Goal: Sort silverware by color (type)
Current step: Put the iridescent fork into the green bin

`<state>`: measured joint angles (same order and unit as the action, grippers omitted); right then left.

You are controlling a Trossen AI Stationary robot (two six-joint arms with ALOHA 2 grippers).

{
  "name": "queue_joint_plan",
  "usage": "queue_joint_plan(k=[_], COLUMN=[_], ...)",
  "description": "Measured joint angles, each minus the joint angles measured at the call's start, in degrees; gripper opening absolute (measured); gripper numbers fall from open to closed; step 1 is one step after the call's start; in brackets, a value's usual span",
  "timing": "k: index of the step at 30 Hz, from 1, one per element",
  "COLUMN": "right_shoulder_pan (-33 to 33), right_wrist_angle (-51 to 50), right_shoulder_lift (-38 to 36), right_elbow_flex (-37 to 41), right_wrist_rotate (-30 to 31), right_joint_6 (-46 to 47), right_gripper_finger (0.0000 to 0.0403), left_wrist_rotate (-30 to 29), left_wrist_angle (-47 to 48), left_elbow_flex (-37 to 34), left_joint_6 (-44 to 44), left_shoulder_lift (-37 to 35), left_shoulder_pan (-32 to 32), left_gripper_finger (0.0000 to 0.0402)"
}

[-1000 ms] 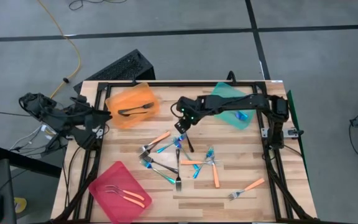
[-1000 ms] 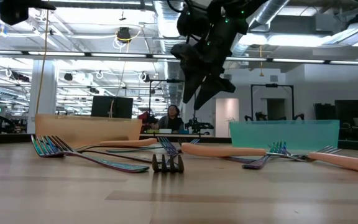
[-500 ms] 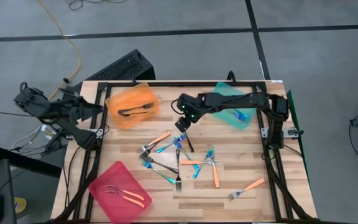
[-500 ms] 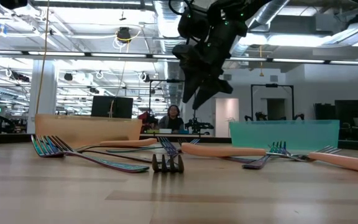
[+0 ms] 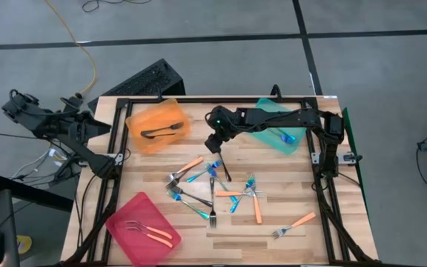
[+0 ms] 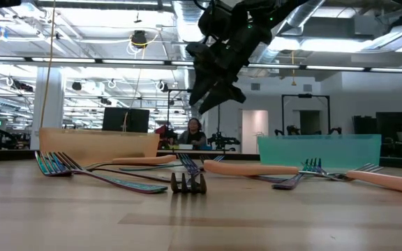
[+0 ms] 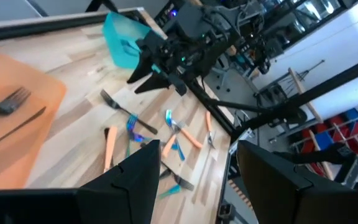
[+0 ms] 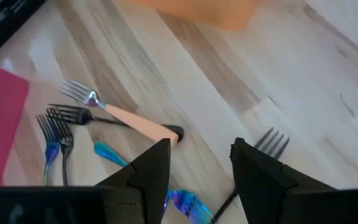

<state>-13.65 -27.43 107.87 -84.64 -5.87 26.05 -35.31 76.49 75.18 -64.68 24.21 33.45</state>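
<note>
Several forks (image 5: 210, 189) with orange, blue or dark handles lie loosely heaped flat on the wooden table's middle. One orange-handled fork (image 5: 293, 225) lies apart near the front right. My right gripper (image 5: 214, 145) hangs open in the air (image 6: 211, 94) over the table between the heap and the orange tray (image 5: 158, 126). Its fingers point slanting down, with nothing between them (image 8: 197, 168). Beneath it lie an orange-handled fork (image 8: 126, 118) and dark forks (image 8: 73, 115). My left gripper (image 7: 197, 180) is open and holds nothing. It stays drawn back beyond the table's left edge (image 5: 93, 127).
The orange tray holds a dark fork (image 5: 161, 132). A teal tray (image 5: 276, 124) at the far right holds a blue fork (image 5: 286, 137). A pink tray (image 5: 139, 226) at the near left holds orange-handled forks. A black frame (image 5: 117, 159) runs along the table's sides.
My left arm has drawn back from beside the orange tray, away past the table's left edge, and risen. My right gripper has shifted slightly toward the table's left and rolled, staying open above the forks. No fork has moved.
</note>
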Motion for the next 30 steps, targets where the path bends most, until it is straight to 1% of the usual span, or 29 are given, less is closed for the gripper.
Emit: queue_joint_plan(k=[6,9,15,17,20,24,26,28,30], right_shoulder_pan=[0.13,0.13,0.2,0.59,1.86,3.79,4.59,5.16,5.15], right_wrist_angle=[-1.2,-3.34,-12.87,-14.38,-14.23,-13.72,-12.4,-11.83,-11.09], right_shoulder_lift=[0.0,0.0,0.0,0.0,0.02,0.09,0.82,1.42,2.15], right_elbow_flex=[0.0,0.0,0.0,0.0,0.0,0.0,0.0,0.04,0.09], right_wrist_rotate=[-0.11,-0.18,-0.28,-0.28,-0.28,-0.35,-0.35,-0.35,-0.39], right_joint_6=[-8.12,-11.0,-16.41,-19.75,-27.16,-40.29,-45.14,-47.0,-46.7], right_gripper_finger=[0.0189,0.0189,0.0189,0.0189,0.0189,0.0189,0.0189,0.0189,0.0189], left_wrist_rotate=[0.55,-0.48,-6.01,-7.51,-10.27,-12.7,-14.39,-16.55,-18.02], left_wrist_angle=[1.55,3.12,7.32,8.55,9.78,10.33,10.29,10.3,10.33], left_elbow_flex=[0.19,0.19,0.19,0.19,0.19,0.19,0.07,-0.27,-0.48], left_joint_6=[-3.55,-6.4,-11.23,-11.92,-12.97,-13.45,-13.42,-13.36,-13.48], left_shoulder_lift=[0.0,0.02,0.02,0.02,0.02,0.02,0.02,0.02,0.02], left_shoulder_pan=[2.73,3.86,4.91,5.16,5.35,5.35,5.35,5.35,5.37], left_gripper_finger=[0.0197,0.0197,0.0197,0.0197,0.0197,0.0197,0.0197,0.0197,0.0197])
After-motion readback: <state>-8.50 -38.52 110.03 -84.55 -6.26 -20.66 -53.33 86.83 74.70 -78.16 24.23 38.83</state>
